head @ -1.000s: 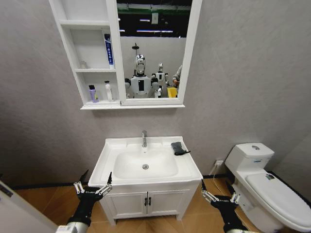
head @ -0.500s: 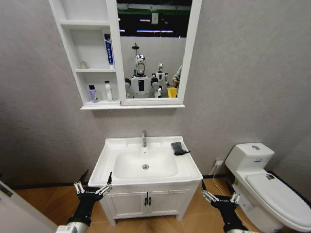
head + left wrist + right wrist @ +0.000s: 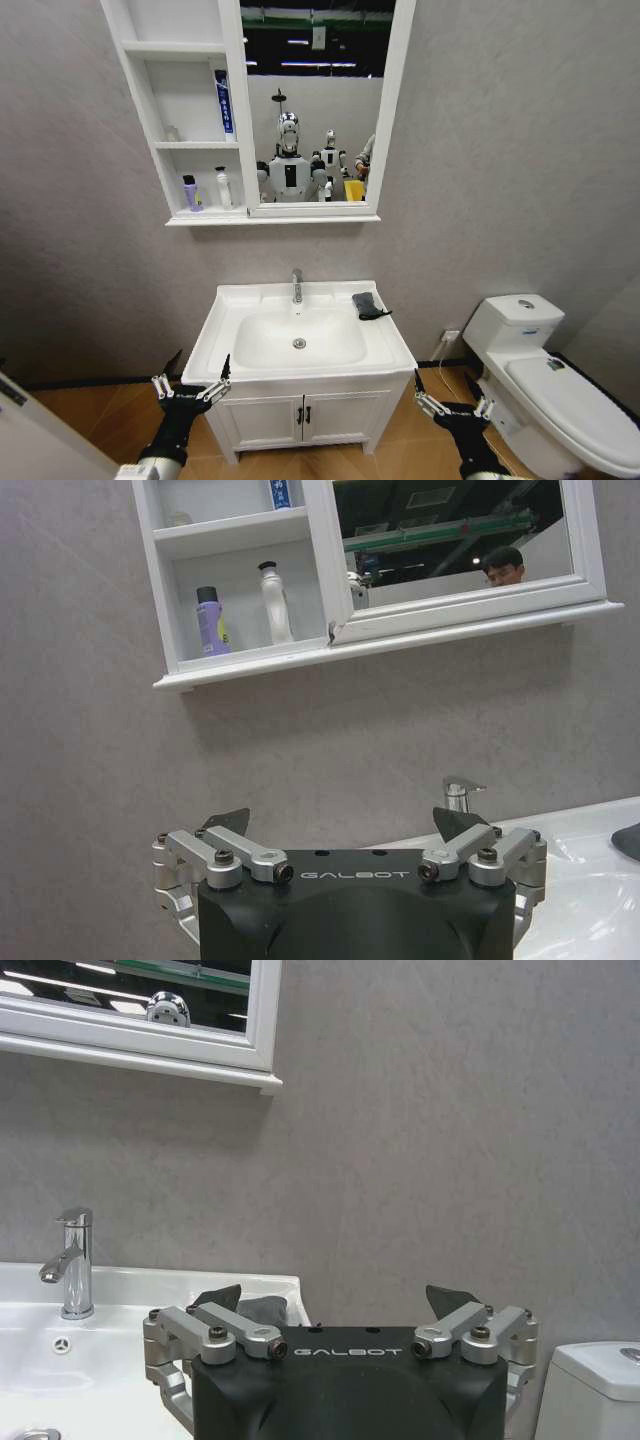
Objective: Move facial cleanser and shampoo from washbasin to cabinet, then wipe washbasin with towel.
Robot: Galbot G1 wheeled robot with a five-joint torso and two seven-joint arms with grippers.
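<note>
Two tools are hanging low in front of me, fingers spread apart and gripping nothing: my left tool (image 3: pixel 190 385) by the washbasin's (image 3: pixel 225 300) front left corner, my right tool (image 3: pixel 450 400) off its front right corner. The towel (image 3: pixel 367 305) is lying on the back right rim. Two bottles (image 3: pixel 191 193) are standing on the cabinet's (image 3: pixel 160 140) lowest shelf.
</note>
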